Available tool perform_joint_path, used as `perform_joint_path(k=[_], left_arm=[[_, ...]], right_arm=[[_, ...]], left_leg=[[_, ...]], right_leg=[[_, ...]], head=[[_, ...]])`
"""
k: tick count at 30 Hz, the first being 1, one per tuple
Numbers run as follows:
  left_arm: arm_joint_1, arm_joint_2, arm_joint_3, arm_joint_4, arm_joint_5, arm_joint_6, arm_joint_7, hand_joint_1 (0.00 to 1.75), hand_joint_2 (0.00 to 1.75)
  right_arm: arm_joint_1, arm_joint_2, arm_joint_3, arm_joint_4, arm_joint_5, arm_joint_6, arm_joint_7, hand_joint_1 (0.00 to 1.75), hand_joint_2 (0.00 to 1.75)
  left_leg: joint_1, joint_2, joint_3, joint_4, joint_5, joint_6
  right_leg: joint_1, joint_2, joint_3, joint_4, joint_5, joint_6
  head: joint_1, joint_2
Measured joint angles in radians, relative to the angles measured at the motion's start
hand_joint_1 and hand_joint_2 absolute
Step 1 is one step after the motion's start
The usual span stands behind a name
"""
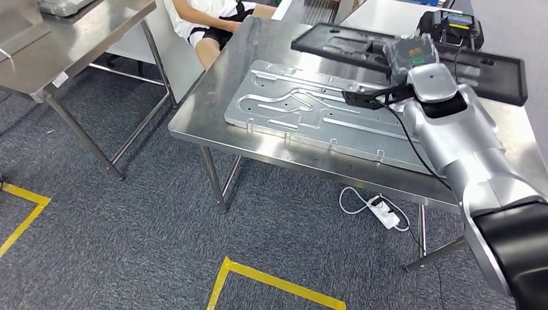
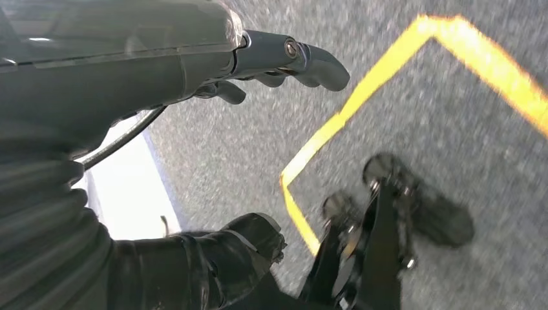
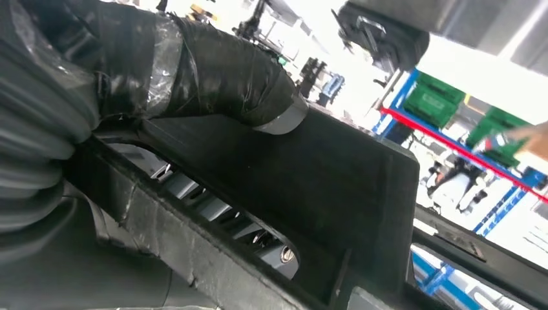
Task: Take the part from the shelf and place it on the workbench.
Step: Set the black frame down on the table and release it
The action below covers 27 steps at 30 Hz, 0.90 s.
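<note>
We see the right hand (image 1: 406,59) gripping the black part (image 1: 362,48), thumb (image 3: 220,71) pressed flat on its face, above the workbench's (image 1: 213,123) far right. The left hand (image 2: 194,71) hangs over the floor, fingers (image 2: 310,61) loosely extended, holding nothing.

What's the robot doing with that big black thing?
The robot's right hand grips a flat black part and holds it over the steel workbench, where a silver metal plate already lies. Its left hand hangs over the carpet, holding nothing. A person sits behind the workbench.
</note>
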Motion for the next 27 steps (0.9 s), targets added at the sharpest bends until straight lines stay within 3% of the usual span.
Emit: perform_joint_path(k=[2,3,4,6,8,10,13,15,17,18,19,20,22,23,24,27], left_arm=[[0.000,0.000,0.002,0.000,0.004,0.001,0.002,0.00,1.75],[0.000,0.000,0.003,0.000,0.006,0.002,0.003,0.00,1.75],[0.000,0.000,0.004,0.000,0.007,0.004,0.002,0.00,1.75],[0.001,-0.002,0.004,0.000,0.007,0.007,0.002,0.00,1.75],[0.001,-0.004,0.005,0.000,0.007,0.009,0.000,0.00,1.75],[0.000,-0.005,0.005,0.000,0.007,0.011,-0.001,0.00,1.75],[-0.002,-0.005,0.005,0.000,0.007,0.012,-0.001,0.00,1.75],[-0.002,-0.005,0.005,0.000,0.009,0.012,-0.001,0.00,1.75],[-0.001,-0.005,0.005,0.000,0.010,0.012,-0.001,0.00,1.75],[0.000,-0.005,0.006,0.000,0.010,0.012,0.000,0.00,1.75],[0.000,-0.005,0.006,0.000,0.010,0.012,0.000,0.00,1.75],[0.001,-0.005,0.006,0.000,0.010,0.011,0.001,0.00,1.75],[0.001,-0.005,0.006,0.000,0.010,0.011,0.002,0.00,1.75],[0.002,-0.005,0.006,0.000,0.010,0.011,0.002,0.00,1.75],[0.002,-0.005,0.006,0.000,0.010,0.010,0.002,0.00,1.75],[-0.002,-0.005,0.006,0.000,0.010,0.008,0.004,0.00,1.75]], right_arm=[[0.001,-0.003,0.000,0.003,-0.006,-0.002,-0.002,1.75,1.75],[0.004,-0.005,0.000,0.005,-0.008,-0.002,-0.003,1.75,1.75],[0.007,-0.006,0.000,0.006,-0.009,-0.002,-0.004,1.75,1.75],[0.010,-0.009,0.000,0.008,-0.010,-0.003,-0.005,1.75,1.75],[0.008,-0.014,0.000,0.008,-0.011,-0.005,-0.005,1.75,1.75],[0.008,-0.017,0.000,0.008,-0.012,-0.007,-0.005,1.75,1.75],[0.008,-0.019,0.000,0.007,-0.013,-0.008,-0.007,1.75,1.75],[0.007,-0.020,0.000,0.006,-0.013,-0.008,-0.007,1.75,1.75],[0.009,-0.020,0.000,0.006,-0.014,-0.008,-0.008,1.75,1.75],[0.012,-0.020,0.000,0.006,-0.014,-0.008,-0.008,1.75,1.75],[0.015,-0.020,0.000,0.006,-0.017,-0.008,-0.010,1.75,1.75],[0.017,-0.020,0.000,0.006,-0.021,-0.008,-0.012,1.75,1.75],[0.019,-0.020,0.000,0.007,-0.035,-0.009,-0.016,1.75,1.75],[0.019,-0.020,0.000,0.007,-0.042,-0.010,-0.018,1.75,1.75],[0.019,-0.021,-0.001,0.008,-0.049,-0.011,-0.018,1.75,1.75],[0.030,-0.023,-0.011,0.007,-0.075,-0.019,-0.015,1.75,1.75]], left_leg=[[0.000,-0.001,0.005,0.000,-0.005,0.003],[0.001,-0.002,0.008,0.001,-0.010,0.003],[0.001,-0.003,0.013,0.002,-0.015,0.002],[0.001,-0.004,0.024,0.004,-0.027,-0.002],[0.000,-0.004,0.029,0.007,-0.037,-0.011],[-0.001,-0.004,0.029,0.007,-0.042,-0.021],[-0.001,-0.001,0.028,0.020,-0.056,-0.037],[0.000,0.000,-0.012,0.105,-0.095,-0.041],[0.000,0.000,-0.091,0.242,-0.139,-0.043],[0.000,0.000,-0.124,0.290,-0.145,-0.043],[0.000,0.000,-0.140,0.299,-0.129,-0.041],[-0.001,0.000,-0.134,0.266,-0.094,-0.039],[-0.003,0.000,-0.086,0.136,-0.011,-0.028],[-0.006,0.000,-0.061,0.079,0.010,-0.023],[-0.009,0.000,-0.046,0.046,0.016,-0.018],[-0.010,0.000,-0.033,0.023,0.002,-0.010]], right_leg=[[-0.007,-0.002,-0.076,0.129,-0.045,0.011],[-0.010,-0.002,-0.104,0.166,-0.047,0.014],[-0.013,-0.003,-0.114,0.164,-0.026,0.016],[-0.017,-0.006,-0.081,0.053,0.060,0.016],[-0.012,-0.010,-0.034,-0.066,0.116,0.008],[-0.004,-0.009,-0.019,-0.101,0.115,-0.005],[-0.007,-0.007,-0.008,-0.110,0.111,-0.025],[-0.010,-0.007,0.006,-0.116,0.106,-0.040],[-0.006,-0.007,0.016,-0.115,0.096,-0.050],[-0.003,-0.006,0.021,-0.114,0.090,-0.053],[-0.001,-0.004,0.028,-0.112,0.084,-0.053],[0.000,-0.002,0.036,-0.110,0.076,-0.053],[0.002,0.001,0.051,-0.103,0.058,-0.049],[0.004,0.002,0.054,-0.099,0.050,-0.046],[0.004,0.002,0.055,-0.097,0.044,-0.041],[0.005,0.003,0.054,-0.100,0.035,-0.026]], head=[[0.000,0.000],[0.000,0.000],[0.000,0.000],[0.000,0.000],[0.000,0.000],[0.000,0.000],[-0.002,0.000],[-0.004,0.000],[-0.004,0.000],[-0.004,0.000],[-0.004,0.000],[-0.004,0.000],[-0.004,0.000],[-0.004,0.000],[-0.004,0.000],[-0.004,0.000]])
